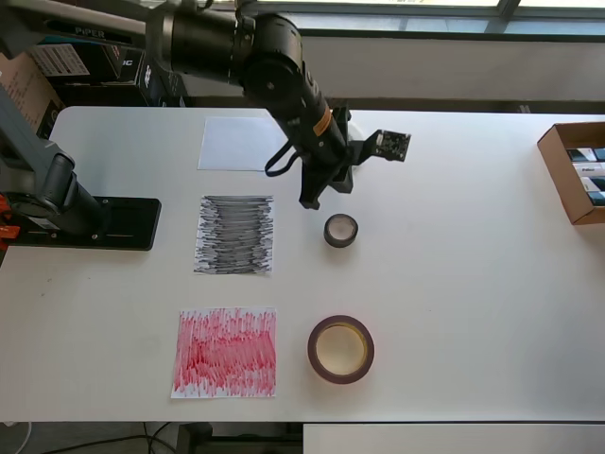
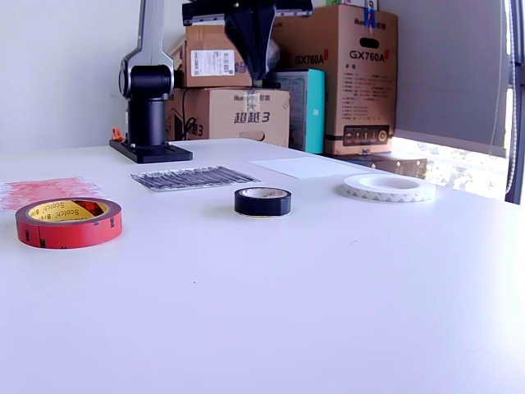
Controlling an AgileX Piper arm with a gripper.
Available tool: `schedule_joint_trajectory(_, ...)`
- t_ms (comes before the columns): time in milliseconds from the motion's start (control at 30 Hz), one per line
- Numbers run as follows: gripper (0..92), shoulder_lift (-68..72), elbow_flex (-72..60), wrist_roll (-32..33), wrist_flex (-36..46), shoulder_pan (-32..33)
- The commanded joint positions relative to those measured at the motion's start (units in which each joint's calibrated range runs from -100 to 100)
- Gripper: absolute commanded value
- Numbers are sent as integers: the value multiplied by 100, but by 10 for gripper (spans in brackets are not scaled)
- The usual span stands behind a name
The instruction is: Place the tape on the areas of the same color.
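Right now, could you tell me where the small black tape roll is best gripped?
Come straight down from above and close across one wall of the small black tape roll, one finger inside its open core. It lies flat on the white table, hole upward, clear of neighbours.

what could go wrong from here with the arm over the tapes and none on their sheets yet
1. The white ring is flat and low, and hidden under the arm in the overhead view; the jaws may scrape the table or slip off its rim.
2. The black roll lies close beside the gripper, so a descent could knock it aside.
3. The white sheet is loose paper; a dragged ring could shift it.
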Motion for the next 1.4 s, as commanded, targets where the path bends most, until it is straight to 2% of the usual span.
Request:
schedule_joint_trajectory(0, 24, 171, 532, -339, -367, -177)
schedule_joint_trajectory(200, 171, 667, 487, -716, -655, -264)
schedule_joint_trajectory(467, 250, 863, 468, -732, -918, -272)
schedule_joint_trajectory(633, 392, 872, 478, -871, -918, -272)
schedule_joint_trajectory(733, 446, 882, 505, -871, -918, -264)
schedule_joint_trajectory(1367, 456, 1686, 123, -880, -1105, -327)
